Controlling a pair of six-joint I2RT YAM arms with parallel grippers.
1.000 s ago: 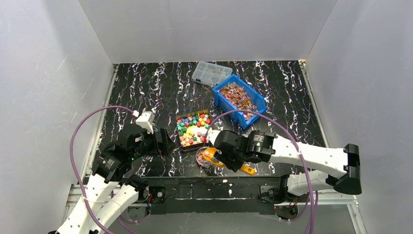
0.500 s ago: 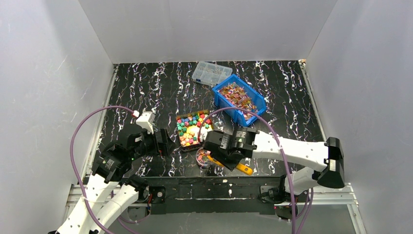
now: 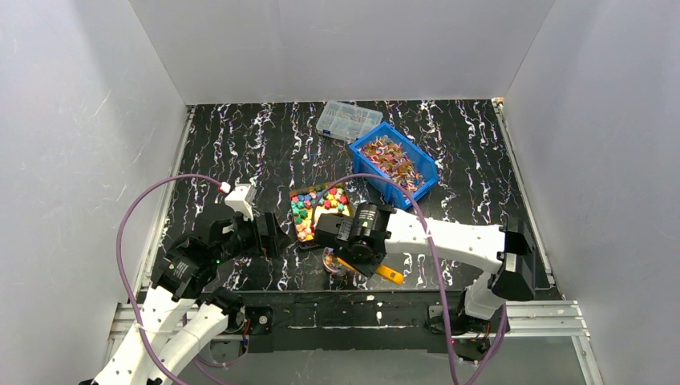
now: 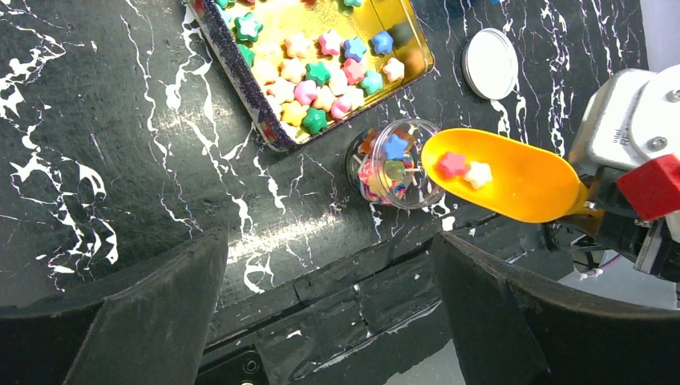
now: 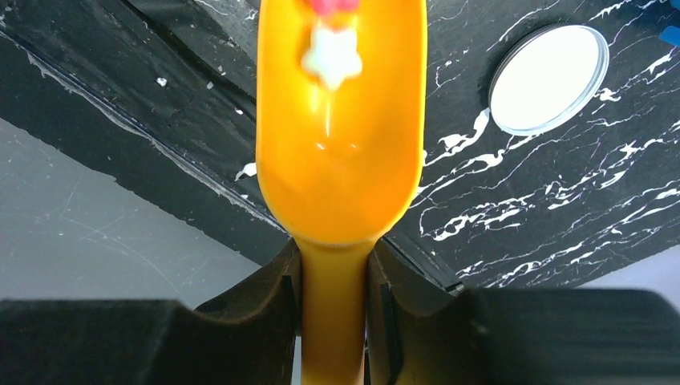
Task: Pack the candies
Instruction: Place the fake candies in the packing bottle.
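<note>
Star-shaped candies [image 4: 321, 72] in green, pink, blue and yellow lie in a gold tray [image 3: 298, 236]. My right gripper [image 5: 335, 269] is shut on the handle of an orange scoop [image 5: 341, 136]. The scoop [image 4: 505, 176] carries a pink and a white candy [image 4: 479, 174], and its tip reaches the rim of a small clear jar [image 4: 393, 164] that holds several candies. More candies in shiny wrappers fill a blue bin [image 3: 361, 168]. My left gripper [image 4: 329, 273] hangs open near the table's front edge, left of the jar [image 3: 333, 262], with nothing between its fingers.
A round white lid [image 4: 490, 62] lies on the black marbled table right of the tray. A clear compartment box [image 3: 347, 119] stands behind the blue bin. White walls close in the table on three sides.
My right arm has turned the scoop a little at the jar. The left arm has stayed put.
</note>
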